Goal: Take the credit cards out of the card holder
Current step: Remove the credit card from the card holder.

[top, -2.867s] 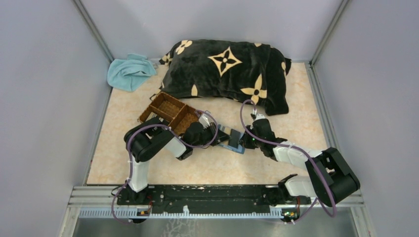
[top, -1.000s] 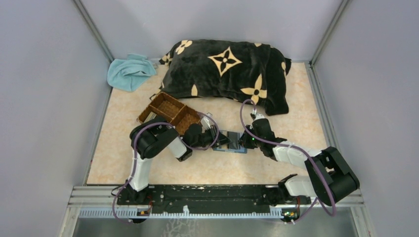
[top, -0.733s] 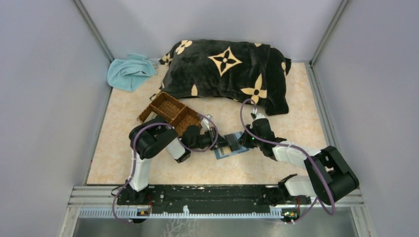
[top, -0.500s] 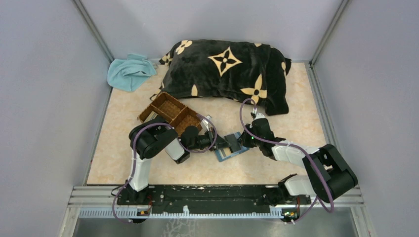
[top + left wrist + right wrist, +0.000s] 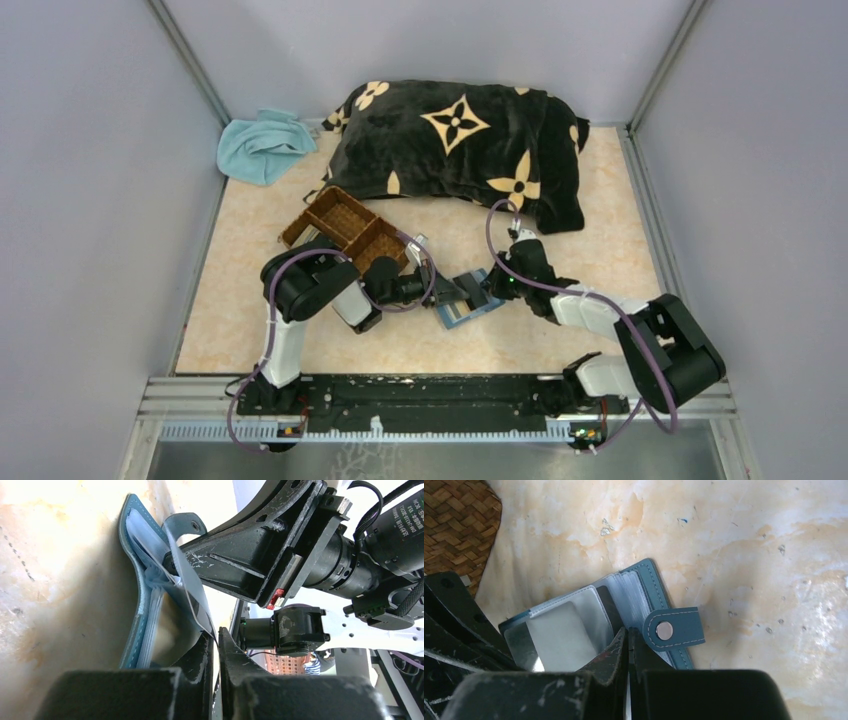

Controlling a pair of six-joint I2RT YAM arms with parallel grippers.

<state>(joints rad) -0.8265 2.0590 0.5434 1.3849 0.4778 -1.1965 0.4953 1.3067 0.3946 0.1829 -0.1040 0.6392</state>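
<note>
The teal card holder (image 5: 462, 313) lies open on the table between my two grippers, turned at an angle. In the left wrist view its cover (image 5: 129, 555) rests against the table with pale leaves fanned inside. My left gripper (image 5: 218, 637) (image 5: 452, 291) is shut on a thin clear sleeve that curves up out of the holder. My right gripper (image 5: 628, 632) (image 5: 487, 290) is shut, its tips pressed on the holder's inner leaves beside the clasp tab (image 5: 679, 630). A pale card (image 5: 556, 635) shows in a clear sleeve.
A brown woven tray (image 5: 345, 225) stands just behind my left arm, its corner also in the right wrist view (image 5: 454, 520). A black pillow with cream flowers (image 5: 460, 150) fills the back. A light blue cloth (image 5: 262, 145) lies at the back left. Grey walls enclose the table.
My left gripper has closed on the clear sleeve. The holder has swung round from lying level to slanting, its left end nearer me. My right gripper has stayed shut on it.
</note>
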